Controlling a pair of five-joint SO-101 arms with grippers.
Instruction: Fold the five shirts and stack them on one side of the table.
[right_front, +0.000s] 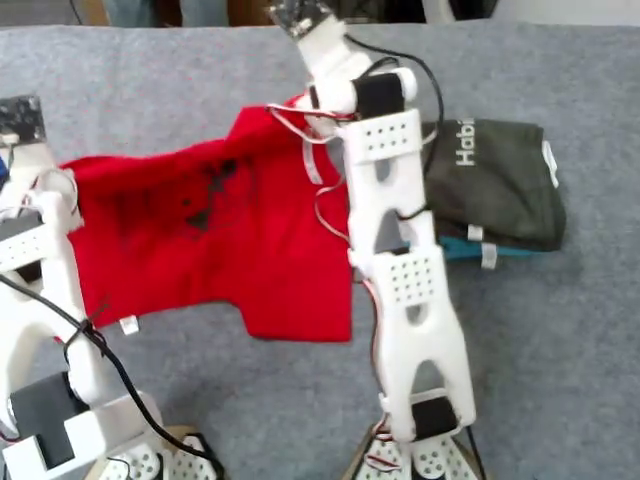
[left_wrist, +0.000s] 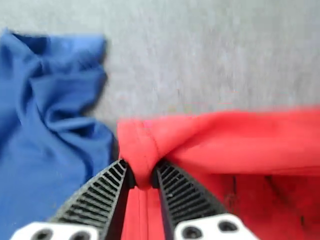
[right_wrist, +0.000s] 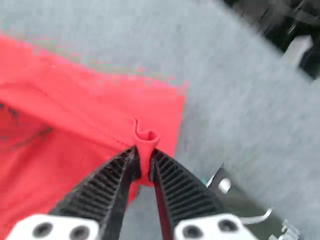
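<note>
A red shirt (right_front: 215, 235) with a dark print lies spread across the middle of the grey table (right_front: 560, 340). My left gripper (left_wrist: 143, 177) is shut on a pinched fold of the red shirt (left_wrist: 240, 135) at its left end. At the far right corner of the red shirt (right_wrist: 75, 125), my right gripper (right_wrist: 143, 165) is shut on a fold of the hem. In the high view the right arm (right_front: 385, 200) reaches over the shirt's right edge and the left arm (right_front: 45, 270) stands along its left edge.
A folded dark shirt (right_front: 495, 180) lies on a teal one (right_front: 470, 250) at the table's right side, beside the right arm. A crumpled blue shirt (left_wrist: 45, 120) lies on the table next to the left gripper. Bare grey table shows in front and at the far side.
</note>
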